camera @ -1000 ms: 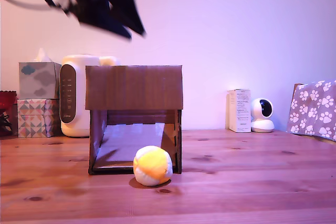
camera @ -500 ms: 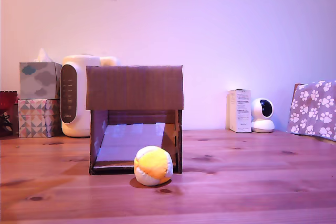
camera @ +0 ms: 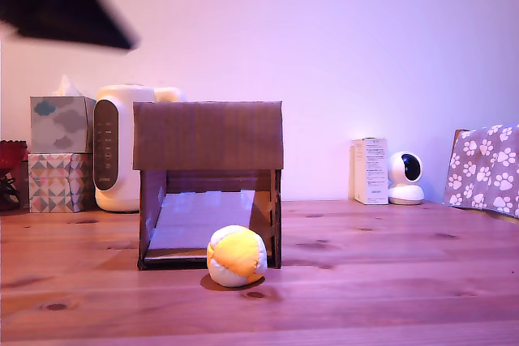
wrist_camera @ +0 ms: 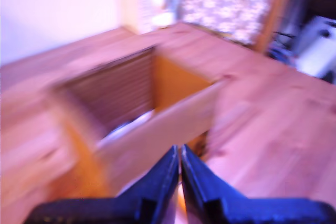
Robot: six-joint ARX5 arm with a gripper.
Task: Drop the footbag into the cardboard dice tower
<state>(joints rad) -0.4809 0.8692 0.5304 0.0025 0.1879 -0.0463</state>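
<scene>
A brown cardboard dice tower (camera: 208, 184) stands on a wooden counter (camera: 389, 281), and everything else is placed from it. The tower has a wide flat upper front panel and, below it, a rectangular front opening showing a pale sloped ramp (camera: 203, 218).

The footbag (camera: 236, 256), a small soft ball of yellow, orange and white panels, rests on the counter just in front of the tower's opening, toward its corner on the exterior view's right. Nothing is touching it.

High above the tower and off to the exterior view's left, the gripper (camera: 65, 6) appears only as a dark motion-blurred shape. In the wrist view the gripper (wrist_camera: 180, 156) looks down on the tower's open top (wrist_camera: 131, 90), and its two dark fingers (wrist_camera: 164, 174) are pressed together with only a thin seam between them and nothing held.

Behind the tower on the exterior view's left stand a white appliance (camera: 116, 147) with a dark control strip and two stacked tissue boxes (camera: 58, 153). Behind it on the exterior view's right are a small white carton (camera: 370, 171), a white round camera (camera: 404, 177), and a paw-print fabric (camera: 485, 169) at the frame's edge.
</scene>
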